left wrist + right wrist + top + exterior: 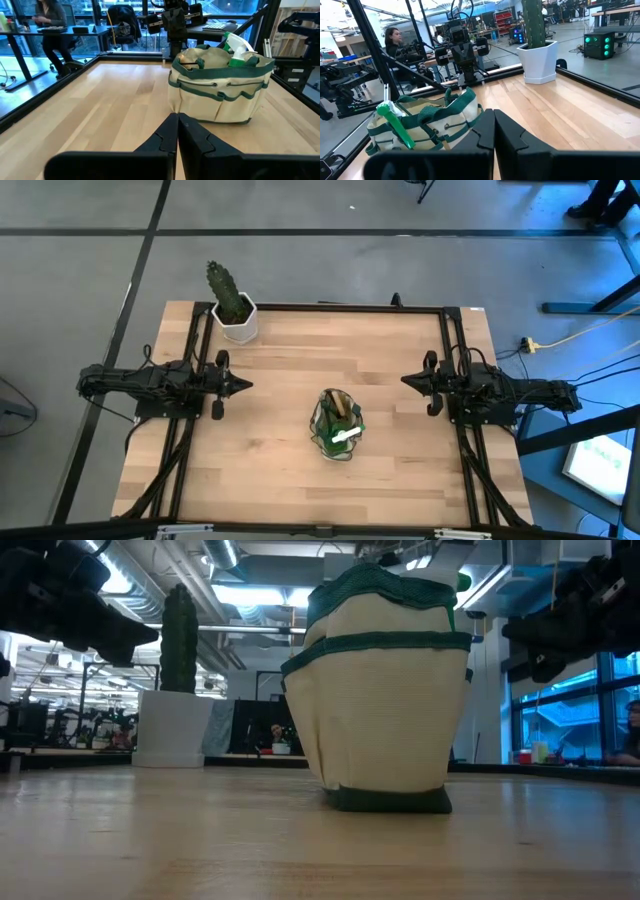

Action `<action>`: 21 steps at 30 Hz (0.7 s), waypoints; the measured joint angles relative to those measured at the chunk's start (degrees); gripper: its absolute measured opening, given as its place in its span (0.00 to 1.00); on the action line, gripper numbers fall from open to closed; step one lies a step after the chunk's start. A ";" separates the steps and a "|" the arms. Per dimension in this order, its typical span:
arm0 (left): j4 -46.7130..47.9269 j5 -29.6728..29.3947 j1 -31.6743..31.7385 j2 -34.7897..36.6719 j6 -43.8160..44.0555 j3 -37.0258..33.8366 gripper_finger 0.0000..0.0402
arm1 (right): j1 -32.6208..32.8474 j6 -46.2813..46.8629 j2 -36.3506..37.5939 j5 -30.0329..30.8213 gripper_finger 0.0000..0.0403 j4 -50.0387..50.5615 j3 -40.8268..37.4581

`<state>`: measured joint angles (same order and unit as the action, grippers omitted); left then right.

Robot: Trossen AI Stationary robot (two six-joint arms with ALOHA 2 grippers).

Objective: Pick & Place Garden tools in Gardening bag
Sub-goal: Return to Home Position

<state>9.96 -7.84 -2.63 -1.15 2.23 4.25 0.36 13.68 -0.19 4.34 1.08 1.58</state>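
Grippers clenched shut, holding nothing: the left gripper [240, 385] hangs over the table's [280, 480] left side, the right gripper [408, 380] over its right. Between them, well apart from both, stands the bag [338, 425] with a spray bottle [236, 50] poking out of its top. A potted cactus [236, 315] stands at a corner.

Cream fabric bag [385, 710] with green trim, upright near the middle of the table [280, 470], open top, green spray bottle [238, 59] with white nozzle poking out, wooden handle [188, 59] inside

One gardening bag [215, 100], one spray bottle [237, 49], one potted cactus [232, 305].
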 joint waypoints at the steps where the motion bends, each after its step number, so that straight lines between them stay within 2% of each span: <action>1: 0.00 -0.01 0.00 0.00 0.01 0.00 0.01 | 0.00 0.01 0.00 0.00 0.01 0.00 0.01; 21: 0.02 -0.01 0.00 -0.02 0.01 0.00 0.01 | 0.00 0.01 0.00 0.02 0.01 0.00 0.01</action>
<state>9.98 -7.86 -2.63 -1.17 2.24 4.25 0.36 13.69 -0.19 4.36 1.08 1.58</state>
